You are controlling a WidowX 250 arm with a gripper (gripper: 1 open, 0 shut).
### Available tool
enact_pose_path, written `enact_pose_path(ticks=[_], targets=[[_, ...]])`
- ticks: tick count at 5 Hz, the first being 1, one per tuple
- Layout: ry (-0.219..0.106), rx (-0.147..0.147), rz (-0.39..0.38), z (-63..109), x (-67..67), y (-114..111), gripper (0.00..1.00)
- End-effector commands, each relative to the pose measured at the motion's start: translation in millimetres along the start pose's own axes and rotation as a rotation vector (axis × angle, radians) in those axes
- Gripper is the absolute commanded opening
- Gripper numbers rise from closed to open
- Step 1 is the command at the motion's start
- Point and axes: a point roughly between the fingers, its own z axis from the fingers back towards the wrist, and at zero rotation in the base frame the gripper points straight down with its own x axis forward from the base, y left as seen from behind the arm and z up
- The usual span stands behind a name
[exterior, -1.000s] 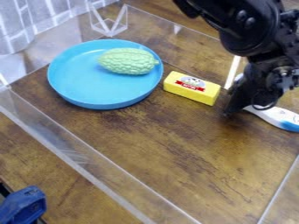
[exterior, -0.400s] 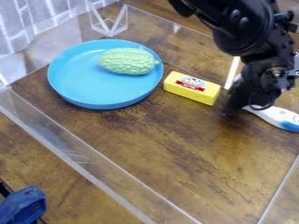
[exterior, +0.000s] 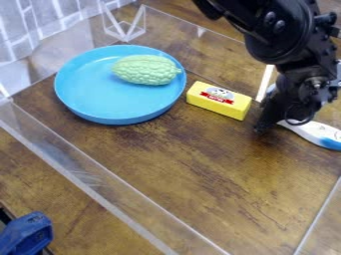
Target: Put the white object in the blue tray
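Observation:
The white object (exterior: 317,133) lies on the wooden table at the right edge, its light-blue end (exterior: 332,142) pointing right. My gripper (exterior: 266,125), black and angled down, is shut with its tip at the object's left end. That end is hidden behind the fingers, so I cannot tell whether it is pinched. The blue tray (exterior: 83,88) sits at the upper left, well away from the gripper.
A bumpy green vegetable (exterior: 147,70) lies in the tray. A yellow box (exterior: 220,99) with a red-and-white label sits between tray and gripper. Clear acrylic walls (exterior: 80,164) border the table. A blue thing (exterior: 22,235) lies at the bottom left outside the wall.

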Motion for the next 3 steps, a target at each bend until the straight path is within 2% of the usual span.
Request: enact_pose_path(ticks=[1, 2, 3], targets=[[-0.189, 0.117, 0.046, 22.1, 88.5, 14.1, 0.00], [-0.186, 0.127, 0.076, 22.3, 91.1, 16.6, 0.00], [-0.205, 0.142, 0.080, 26.0, 93.3, 16.8, 0.00]])
